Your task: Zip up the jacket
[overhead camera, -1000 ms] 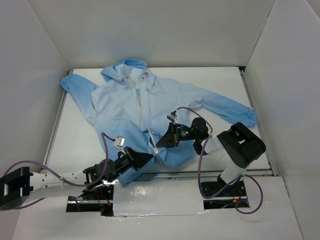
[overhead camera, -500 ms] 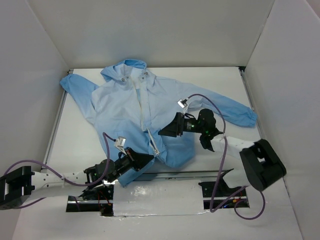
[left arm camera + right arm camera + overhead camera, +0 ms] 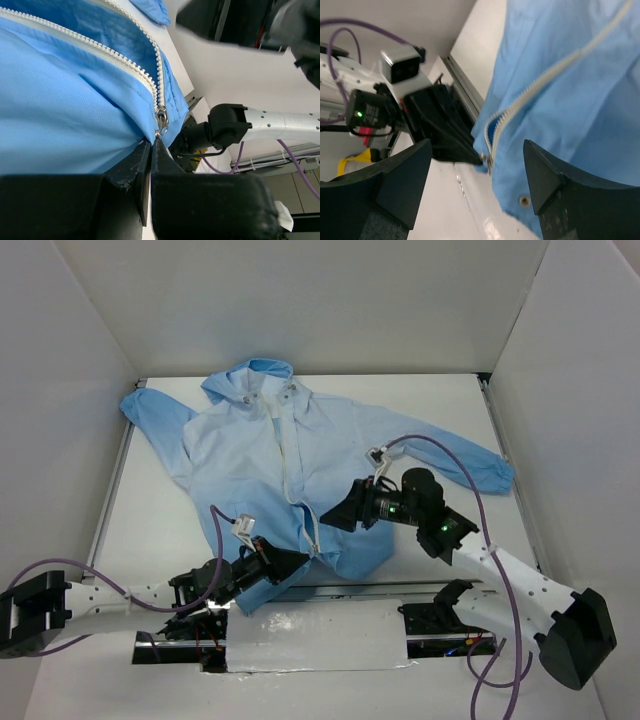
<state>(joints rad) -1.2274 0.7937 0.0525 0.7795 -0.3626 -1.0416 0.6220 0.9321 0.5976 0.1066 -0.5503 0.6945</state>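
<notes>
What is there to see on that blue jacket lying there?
The jacket is thin, light blue and hooded, darker toward hem and cuffs. It lies flat on the table, front up, sleeves spread. Its white zipper is undone, slider at the hem. The left hand pinches the hem there; the right hand hovers open above.

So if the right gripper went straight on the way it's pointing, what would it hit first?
Probably the deeper-blue hem of the thin light-blue hooded jacket, by the bottom of its white zipper strip. The left gripper, shut on that hem, sits just beyond; depth is unclear.
</notes>
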